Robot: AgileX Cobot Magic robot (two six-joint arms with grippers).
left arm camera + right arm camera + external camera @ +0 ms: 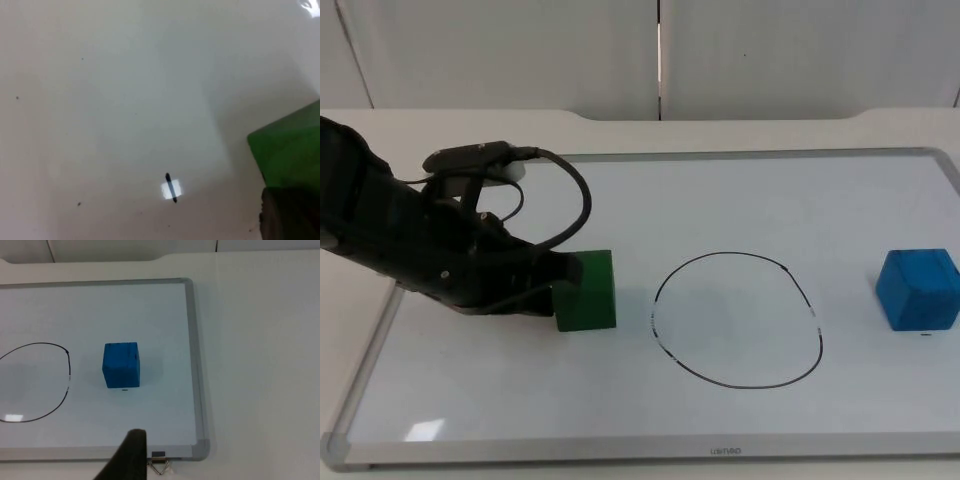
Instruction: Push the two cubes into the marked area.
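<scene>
On the white table (pixel 470 125) lies a whiteboard (pixel 740 190) with a silver frame; behind, a grey partition wall (pixel 520 50). Drawn on the board in black, a rough circle (pixel 738 320) at about the middle, the marked area.

Seen from the top: left gripper (pixel 560 285) low over the board's left part, pressed against the left face of the green cube (pixel 588 291); cannot tell whether its jaws are open or closed. Green cube just left of the circle, outside the line, not touching it. Blue cube (pixel 918 290) well apart on the right, near the board's right edge, also outside the circle.

Seen from the left wrist: glossy board surface (pixel 125 100), a short black mark (pixel 171 188) across a bright reflection, a corner of the green cube (pixel 290 150) right beside the dark fingertip (pixel 290 215).

Seen from the right wrist: blue cube (pixel 121 365) between the circle's arc (pixel 50 385) and the frame (pixel 196 365), a metal clip (pixel 159 463) at the board's corner, one black fingertip (pixel 129 455) well short of the cube. Jaw state of the right gripper not to be told.

Both cubes plain, matte, sharp-edged; faint dark scuffs on the blue one.
</scene>
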